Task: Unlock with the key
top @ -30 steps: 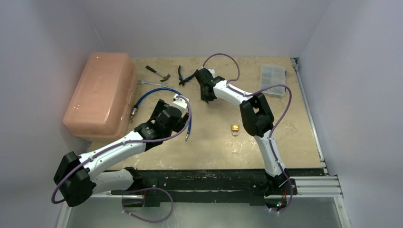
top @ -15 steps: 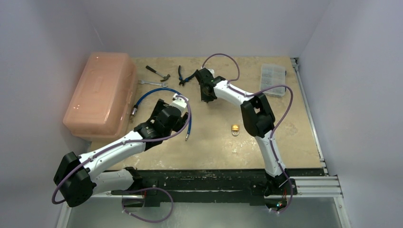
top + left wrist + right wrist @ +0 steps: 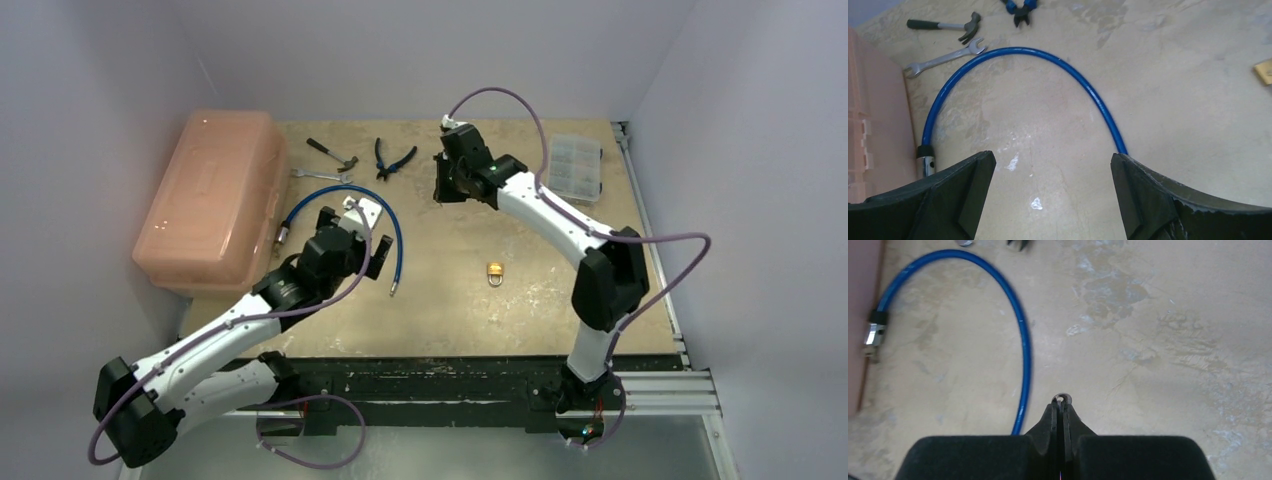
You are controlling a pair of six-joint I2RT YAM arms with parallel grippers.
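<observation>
Box [image 3: 215, 200] and blue cable [image 3: 1013, 48] sit at the left. The left gripper [image 3: 1050, 159] hovers over the cable's arc, jaws spread wide, grasping nothing. Further right, the right gripper [image 3: 1063, 412] is pinched tight on the key [image 3: 1063, 399], up near the far edge of the table [image 3: 450, 300]. The padlock [image 3: 495, 273] lies loose nearer the front, well apart from both grippers.

My worry: the pinch has only a sliver of metal, so the key could twist or slip out on meeting the padlock. With nothing steadying the padlock, a push would likely just slide it away.

Only the right wrist view shows the key, a small loop peeking past the jaw tips; from above the gripper hides it. Only the top view shows the whole padlock; the left wrist view catches a brass corner, the right wrist view none.
</observation>
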